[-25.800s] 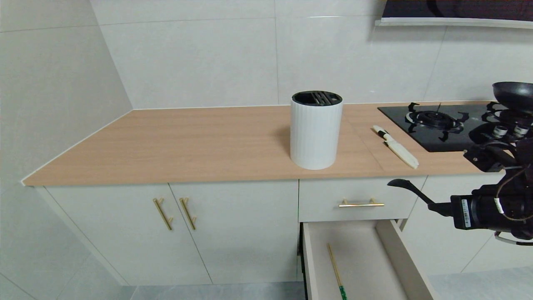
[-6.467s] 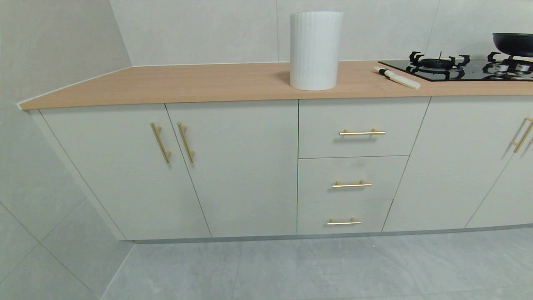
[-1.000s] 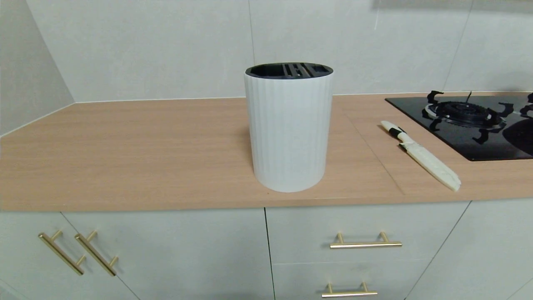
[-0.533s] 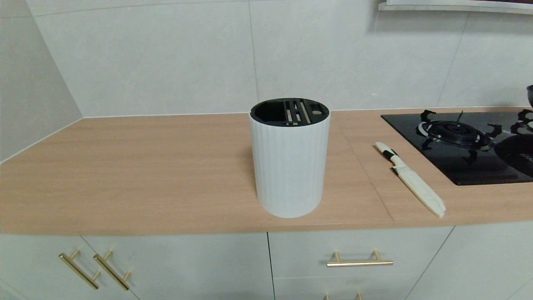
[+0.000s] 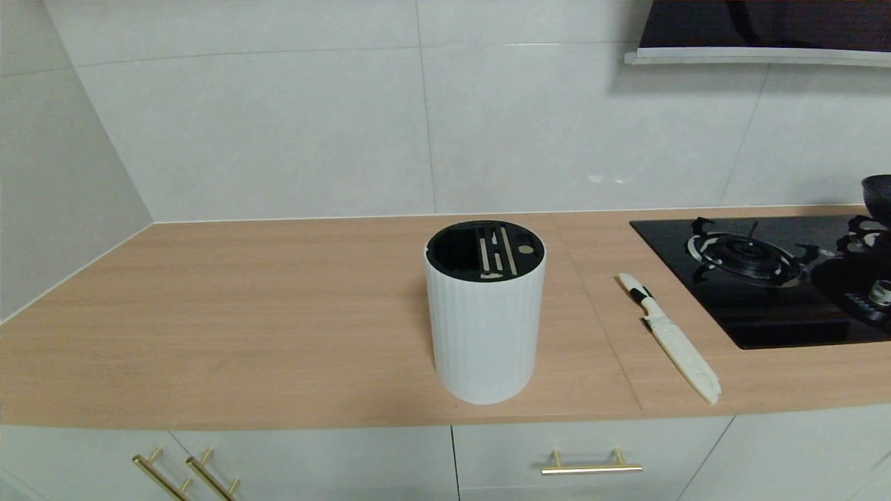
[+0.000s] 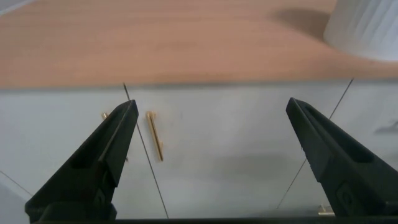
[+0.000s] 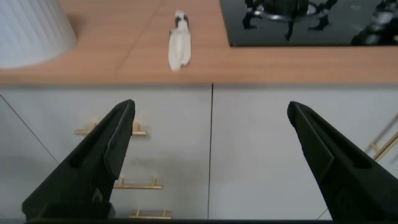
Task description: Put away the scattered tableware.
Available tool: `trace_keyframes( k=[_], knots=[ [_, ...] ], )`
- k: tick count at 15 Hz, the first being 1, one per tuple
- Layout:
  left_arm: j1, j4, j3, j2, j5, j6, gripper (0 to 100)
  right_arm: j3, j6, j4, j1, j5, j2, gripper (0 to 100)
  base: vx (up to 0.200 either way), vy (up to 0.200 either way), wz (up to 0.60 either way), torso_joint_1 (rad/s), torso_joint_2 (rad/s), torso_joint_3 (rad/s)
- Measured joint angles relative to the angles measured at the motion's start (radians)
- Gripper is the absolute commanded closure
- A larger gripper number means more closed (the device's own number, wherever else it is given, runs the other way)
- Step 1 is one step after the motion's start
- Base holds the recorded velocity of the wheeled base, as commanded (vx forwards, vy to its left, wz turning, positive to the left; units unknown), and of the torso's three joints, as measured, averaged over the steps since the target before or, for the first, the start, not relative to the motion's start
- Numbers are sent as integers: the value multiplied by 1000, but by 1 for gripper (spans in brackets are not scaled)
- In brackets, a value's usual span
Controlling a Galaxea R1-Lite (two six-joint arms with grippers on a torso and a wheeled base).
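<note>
Both grippers are hanging in front of the cabinet fronts, below the countertop's edge. The left gripper (image 6: 211,109) is standing with its fingers spread wide and is gripping nothing; the cabinet doors are showing through the gap. The right gripper (image 7: 210,107) is likewise spread wide and carrying nothing, and is facing the drawer fronts beneath the knife (image 7: 179,46).

The knife (image 5: 668,337) is lying flat on the wooden countertop (image 5: 243,313), between the white ribbed knife holder (image 5: 485,334) and the black hob (image 5: 759,292), touching neither. Its handle, pale with a dark band, is pointing toward the wall. Its pale blade is pointing toward the front edge, with the tip lying near that edge.

The holder is standing upright, and the narrow slots in its dark top insert are facing up.

Handling, as judged:
- **Weight and stiffness:** the knife is probably light and stiff.
- **Surface and fragility:** the blade is likely smooth, thin and prone to slipping between the fingers. If it is ceramic, as its colour suggests, it is also brittle.
- **Where to take hold:** the handle is the thicker part and is offering the safer hold, taken across its width near the dark band.
- **Difficulty:** because the knife is lying flat, the fingers have little height to close on.
</note>
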Motion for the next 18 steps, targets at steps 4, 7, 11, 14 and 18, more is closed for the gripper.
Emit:
trace_keyframes(
  k=[4,7,11,14,18],
  knots=[
    [0,0,0,0,0,0,0,0,0,0,0,0,0,0,0,0,0,262,-557,-303],
    [0,0,0,0,0,0,0,0,0,0,0,0,0,0,0,0,0,282,-601,-331],
    [0,0,0,0,0,-1,0,0,0,0,0,0,0,0,0,0,0,222,-448,-231],
    [0,0,0,0,0,-1,0,0,0,0,0,0,0,0,0,0,0,176,-369,-189],
    [0,0,0,0,0,-2,0,0,3,0,0,-1,0,0,0,0,0,14,-25,-14]
  ],
)
